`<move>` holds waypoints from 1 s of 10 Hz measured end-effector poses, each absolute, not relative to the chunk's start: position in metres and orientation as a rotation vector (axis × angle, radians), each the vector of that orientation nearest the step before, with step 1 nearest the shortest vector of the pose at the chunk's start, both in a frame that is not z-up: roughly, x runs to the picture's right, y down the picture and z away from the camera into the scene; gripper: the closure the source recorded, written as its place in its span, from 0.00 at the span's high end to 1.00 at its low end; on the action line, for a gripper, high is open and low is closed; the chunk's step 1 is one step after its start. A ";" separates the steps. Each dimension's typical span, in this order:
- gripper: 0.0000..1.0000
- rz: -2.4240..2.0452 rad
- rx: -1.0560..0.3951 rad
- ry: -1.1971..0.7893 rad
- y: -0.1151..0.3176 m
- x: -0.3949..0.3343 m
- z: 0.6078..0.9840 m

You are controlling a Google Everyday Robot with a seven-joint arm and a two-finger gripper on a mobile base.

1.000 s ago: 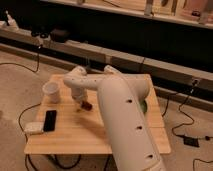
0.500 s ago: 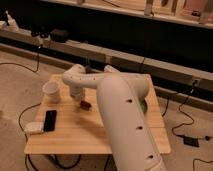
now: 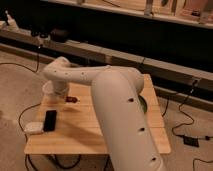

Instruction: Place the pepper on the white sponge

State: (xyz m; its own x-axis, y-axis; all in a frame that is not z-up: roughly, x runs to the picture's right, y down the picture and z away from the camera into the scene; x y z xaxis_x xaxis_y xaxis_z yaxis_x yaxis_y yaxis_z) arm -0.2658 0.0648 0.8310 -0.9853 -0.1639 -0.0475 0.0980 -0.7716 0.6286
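Pepper (image 3: pixel 72 99) sits right at the gripper (image 3: pixel 63 95), low over the back-left part of the wooden table (image 3: pixel 85 132). It's gripped; the gripper is closed. White sponge (image 3: pixel 33 127) is on the table's left edge as seen, toward the front, well apart from the pepper. Black phone (image 3: pixel 50 120) lies just beside the sponge, on the pepper's side. Bare wood runs from the phone toward the table centre. Arm (image 3: pixel 125 120) covers much of the right half.
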 end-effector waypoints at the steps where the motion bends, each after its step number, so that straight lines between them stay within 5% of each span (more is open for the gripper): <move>1: 0.00 -2.890 0.204 -1.030 0.065 -0.282 0.810; 4: 0.00 -3.020 0.334 -1.108 0.063 -0.313 0.762; 8: 0.00 -3.024 0.359 -1.113 0.067 -0.320 0.763; 10: 0.00 -3.038 0.498 -1.133 0.093 -0.376 0.769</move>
